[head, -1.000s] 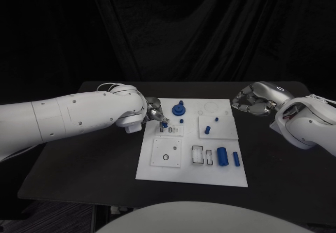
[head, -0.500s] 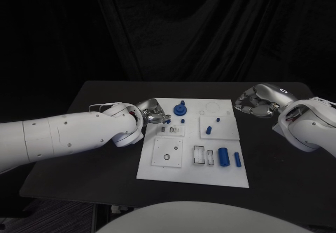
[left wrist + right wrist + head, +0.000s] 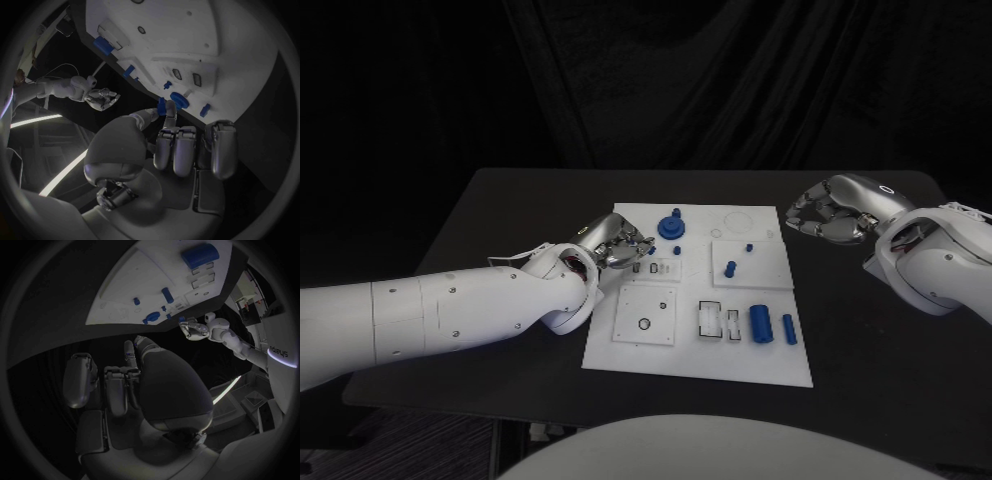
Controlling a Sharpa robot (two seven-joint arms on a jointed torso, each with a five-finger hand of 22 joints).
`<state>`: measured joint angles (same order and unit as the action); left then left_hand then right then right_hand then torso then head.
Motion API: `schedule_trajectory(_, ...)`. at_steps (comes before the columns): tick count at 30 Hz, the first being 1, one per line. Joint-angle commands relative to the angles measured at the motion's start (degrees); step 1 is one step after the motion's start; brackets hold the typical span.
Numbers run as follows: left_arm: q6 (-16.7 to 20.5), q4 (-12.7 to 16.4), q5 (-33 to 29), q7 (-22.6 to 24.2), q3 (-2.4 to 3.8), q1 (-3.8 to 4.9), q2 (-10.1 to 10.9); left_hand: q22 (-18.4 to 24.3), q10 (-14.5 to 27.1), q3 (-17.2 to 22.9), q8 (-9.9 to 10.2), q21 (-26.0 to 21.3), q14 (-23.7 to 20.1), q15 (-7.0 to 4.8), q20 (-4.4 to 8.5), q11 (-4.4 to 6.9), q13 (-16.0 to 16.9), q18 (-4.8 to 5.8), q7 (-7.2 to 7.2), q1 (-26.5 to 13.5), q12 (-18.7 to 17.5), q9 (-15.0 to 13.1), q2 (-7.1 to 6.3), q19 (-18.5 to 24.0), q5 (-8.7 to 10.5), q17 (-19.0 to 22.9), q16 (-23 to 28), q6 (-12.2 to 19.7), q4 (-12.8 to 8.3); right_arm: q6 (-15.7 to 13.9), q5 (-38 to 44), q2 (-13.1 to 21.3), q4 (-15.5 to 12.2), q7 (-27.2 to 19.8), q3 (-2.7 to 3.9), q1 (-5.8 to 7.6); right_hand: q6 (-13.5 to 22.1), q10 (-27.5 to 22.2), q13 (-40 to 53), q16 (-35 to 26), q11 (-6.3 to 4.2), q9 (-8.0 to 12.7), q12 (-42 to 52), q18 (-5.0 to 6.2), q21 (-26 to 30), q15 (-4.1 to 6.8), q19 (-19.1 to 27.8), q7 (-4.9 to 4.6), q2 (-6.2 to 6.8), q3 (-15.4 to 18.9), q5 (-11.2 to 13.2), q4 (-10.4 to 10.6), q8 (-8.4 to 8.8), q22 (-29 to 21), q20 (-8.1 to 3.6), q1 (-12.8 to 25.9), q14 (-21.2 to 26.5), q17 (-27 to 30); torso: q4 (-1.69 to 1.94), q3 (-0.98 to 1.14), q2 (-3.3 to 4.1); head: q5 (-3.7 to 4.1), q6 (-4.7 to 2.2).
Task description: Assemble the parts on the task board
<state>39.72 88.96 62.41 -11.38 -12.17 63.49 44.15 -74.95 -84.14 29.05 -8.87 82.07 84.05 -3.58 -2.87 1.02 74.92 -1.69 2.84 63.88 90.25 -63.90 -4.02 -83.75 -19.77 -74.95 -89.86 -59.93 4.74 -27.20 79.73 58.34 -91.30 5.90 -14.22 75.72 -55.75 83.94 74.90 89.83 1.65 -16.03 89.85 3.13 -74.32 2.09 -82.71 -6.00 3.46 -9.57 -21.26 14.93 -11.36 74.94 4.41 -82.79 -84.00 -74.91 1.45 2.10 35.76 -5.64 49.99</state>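
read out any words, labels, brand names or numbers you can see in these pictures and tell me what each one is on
"sharpa", partly cut off and bent by the lens, on the robot's white body in the right wrist view.
No other readable text: none on the task board, its blue parts, the left hand or the right hand.

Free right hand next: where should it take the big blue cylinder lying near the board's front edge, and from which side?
Judging by its pose, grip the big blue cylinder across its middle, coming down from above. It lies flat on the white task board, long axis running front to back, so its curved sides face left and right with a bare gap each side. The right hand should turn to span those sides.
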Motion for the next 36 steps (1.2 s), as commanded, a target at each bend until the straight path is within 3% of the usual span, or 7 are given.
schedule_trajectory(1, 4.69, -0.09, 0.80, 2.49, 0.05, -0.71, -0.32, -11.03, -5.86, 1.06, -0.22, 0.11, 5.95, -0.26, 0.16, 0.36, 15.08, -0.68, -0.50, 0.44, -0.25, -0.17, 0.08, -0.12, 0.35, -15.05, -0.14, 0.05, -0.47, -0.59, 0.07, 0.06, -0.13, 0.81, 0.04, -0.17, 0.15, 5.84, 14.86, 0.17, 0.14, 0.05, -0.05, 0.53, 0.35, -0.20, 0.36, -0.24, -0.08, -0.34, -0.11, -0.05, 0.21, 10.21, -0.02, -0.45, -6.00, -15.09, -0.06, 0.04, -0.14, -0.08, 0.01)
schedule_trajectory(6, 5.54, -0.85, 0.81, 2.74, 0.05, -1.79, -1.07, -10.99, -5.86, 1.13, -0.24, -0.07, 5.95, -0.23, 0.17, 0.27, 15.08, -0.72, -0.38, 0.25, -0.25, -0.30, 0.31, -0.01, 0.54, -15.05, -0.14, 0.33, 0.53, -0.84, 0.06, 0.34, -0.11, 0.83, 0.04, -0.20, 0.15, 5.84, 14.86, 0.17, 0.14, 0.05, -0.05, 0.53, 0.35, -0.20, 0.36, -0.24, -0.08, -0.34, -0.11, -0.05, 0.21, 10.21, -0.02, -0.45, -6.00, -15.09, 0.12, 0.10, -0.08, -0.23, 0.01)
schedule_trajectory(14, 4.72, -1.82, 3.31, 0.75, 0.05, -2.92, -1.78, -11.10, -5.86, 0.24, -0.31, -0.03, 5.95, -0.13, 0.12, 0.16, 15.08, -0.70, -0.24, -0.25, -0.25, -0.52, 0.15, -0.08, -0.07, -15.05, -0.14, 0.62, 2.01, -0.94, -0.10, 0.46, -0.19, 0.82, 0.04, -0.21, 0.19, 5.84, 14.86, 0.17, 0.15, 0.07, -0.05, 0.53, 0.39, -0.21, 0.38, -0.25, -0.07, -0.35, -0.14, -0.03, 0.23, 10.19, -0.02, -0.44, -6.00, -15.09, -0.07, 0.10, -0.03, -0.14, 0.01)
schedule_trajectory(17, 4.45, -2.12, 4.13, 0.09, 0.05, -3.29, -1.95, -11.09, -5.86, 0.00, -0.29, -0.08, 5.95, -0.12, 0.11, 0.14, 15.08, -0.71, -0.22, -0.34, -0.25, -0.54, 0.13, -0.05, -0.03, -15.05, -0.14, 0.70, 2.31, -0.92, -0.12, 0.49, -0.17, 0.81, 0.04, -0.21, 0.19, 5.84, 14.86, 0.17, 0.15, 0.07, -0.05, 0.53, 0.39, -0.21, 0.38, -0.25, -0.07, -0.35, -0.14, -0.03, 0.23, 10.19, -0.02, -0.44, -6.00, -15.09, 0.11, 0.13, -0.09, 0.01, 0.01)
schedule_trajectory(26, 4.52, -2.77, 4.79, -0.38, 0.05, -3.87, -2.39, -11.03, -5.86, -0.72, -0.10, -0.33, 5.95, -0.06, 0.06, 0.06, 15.08, -0.77, -0.12, -0.41, -0.25, -0.55, 0.21, 0.11, 0.18, -15.05, -0.14, 1.22, 3.15, -0.76, -0.14, 0.52, -0.17, 0.85, 0.04, -0.21, 0.22, 5.76, 14.79, 0.17, 0.17, 0.09, -0.11, 0.54, 0.44, -0.22, 0.40, -0.28, -0.04, -0.35, -0.19, 0.03, 0.25, 10.18, -0.01, -0.40, -6.00, -15.09, -0.03, 0.02, 0.01, -0.09, 0.01)
schedule_trajectory(36, 4.13, -3.17, 4.90, -0.91, 0.05, -4.33, -2.70, -11.04, -5.86, -1.80, -0.40, -0.47, 5.95, 0.01, -0.02, 0.02, 15.08, -0.80, -0.11, 0.11, -0.25, -1.10, 0.09, 0.17, -0.05, -15.05, -0.14, 1.49, 3.59, -0.61, -0.14, 1.14, -0.47, 1.07, 0.04, -0.20, 0.21, 5.84, 14.86, 0.17, 0.18, 0.10, -0.05, 0.53, 0.42, -0.23, 0.38, -0.29, -0.04, -0.36, -0.23, 0.07, 0.25, 10.19, -0.01, -0.37, -6.00, -15.09, 0.11, 0.02, 0.03, 0.40, 0.01)
